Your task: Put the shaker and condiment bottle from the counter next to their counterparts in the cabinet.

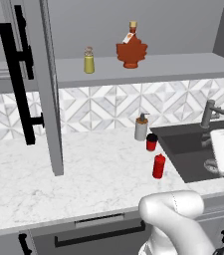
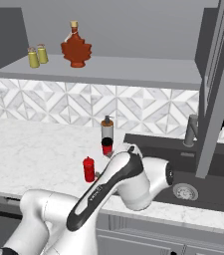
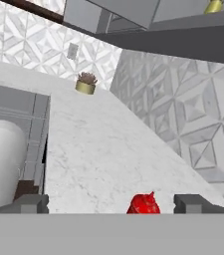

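Note:
The red condiment bottle stands upright on the white marble counter, left of the sink. In the hand view its cone top rises between the fingertips of my open gripper, nearer the right one, with no contact. Two yellow-green shakers stand side by side on the cabinet shelf; in the left base view they line up as a single shaker shape. The maple-leaf bottle stands to their right. My arm hides the hand in the right base view.
A grey soap pump and a short red cup with a black rim stand behind the bottle. The dark sink with its faucet lies to the right. The open cabinet door hangs over the counter's left part.

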{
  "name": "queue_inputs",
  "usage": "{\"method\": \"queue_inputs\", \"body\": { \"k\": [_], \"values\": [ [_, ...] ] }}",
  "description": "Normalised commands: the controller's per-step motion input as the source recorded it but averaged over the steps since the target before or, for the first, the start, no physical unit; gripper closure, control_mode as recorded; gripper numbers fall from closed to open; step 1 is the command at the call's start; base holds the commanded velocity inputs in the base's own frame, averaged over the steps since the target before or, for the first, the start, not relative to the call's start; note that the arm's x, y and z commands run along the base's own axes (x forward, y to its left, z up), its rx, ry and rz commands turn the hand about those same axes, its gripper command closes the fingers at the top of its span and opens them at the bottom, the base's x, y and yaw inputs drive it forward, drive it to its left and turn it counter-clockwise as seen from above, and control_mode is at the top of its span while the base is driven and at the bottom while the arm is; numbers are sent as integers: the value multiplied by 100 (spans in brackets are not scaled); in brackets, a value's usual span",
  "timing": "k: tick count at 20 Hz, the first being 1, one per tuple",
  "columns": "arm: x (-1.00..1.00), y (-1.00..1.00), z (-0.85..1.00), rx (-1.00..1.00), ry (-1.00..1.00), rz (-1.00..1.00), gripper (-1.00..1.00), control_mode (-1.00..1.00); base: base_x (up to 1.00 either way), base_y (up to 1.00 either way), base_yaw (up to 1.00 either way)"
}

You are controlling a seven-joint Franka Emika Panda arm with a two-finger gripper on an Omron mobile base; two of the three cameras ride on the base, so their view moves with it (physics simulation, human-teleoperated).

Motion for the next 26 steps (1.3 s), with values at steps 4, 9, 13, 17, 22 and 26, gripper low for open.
{"method": "queue_inputs", "body": {
  "k": [4, 9, 13, 17, 22, 26],
  "values": [
    [0, 0, -49, -1, -9, 18, -100, -100, 0, 0, 0],
    [10, 2, -1, 0, 0, 2, -100, -100, 0, 0, 0],
    [28, 7, 0, 0, 2, 0, -100, -100, 0, 0, 0],
    [12, 17, -2, -2, 9, -3, -100, -100, 0, 0, 0],
    [3, 30, -8, -5, 9, -6, -100, -100, 0, 0, 0],
    [9, 15, -20, -7, 4, -4, -100, -100, 0, 0, 0]
  ]
}}
